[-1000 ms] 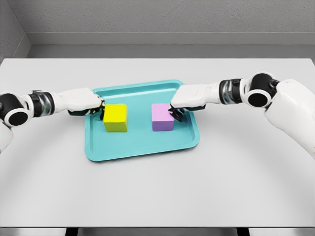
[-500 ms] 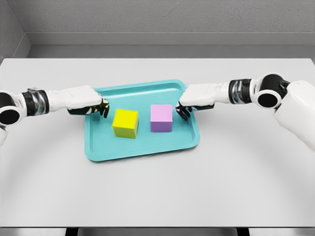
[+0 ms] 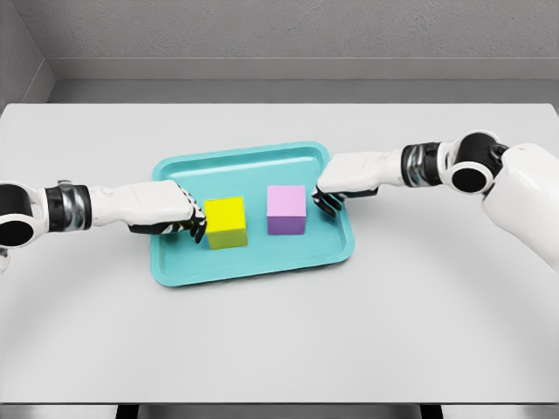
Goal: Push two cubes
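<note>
On the grey surface (image 3: 279, 332), the teal tray (image 3: 253, 266) holds a yellow cube (image 3: 226, 222) and a purple cube (image 3: 286, 209) set apart, the left robot hand (image 3: 179, 218) touching the yellow one with curled fingers holding nothing, the right robot hand (image 3: 336, 188) likewise curled just beside the purple one.

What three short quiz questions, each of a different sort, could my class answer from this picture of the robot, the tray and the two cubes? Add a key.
1. True or false: both cubes sit inside the teal tray.
2. Which cube lies nearer the left hand? A) yellow cube B) purple cube
3. Fill in: the right hand is at the purple cube's ____ side, as seen in the picture.

Key: 1 true; 2 A; 3 right.
</note>
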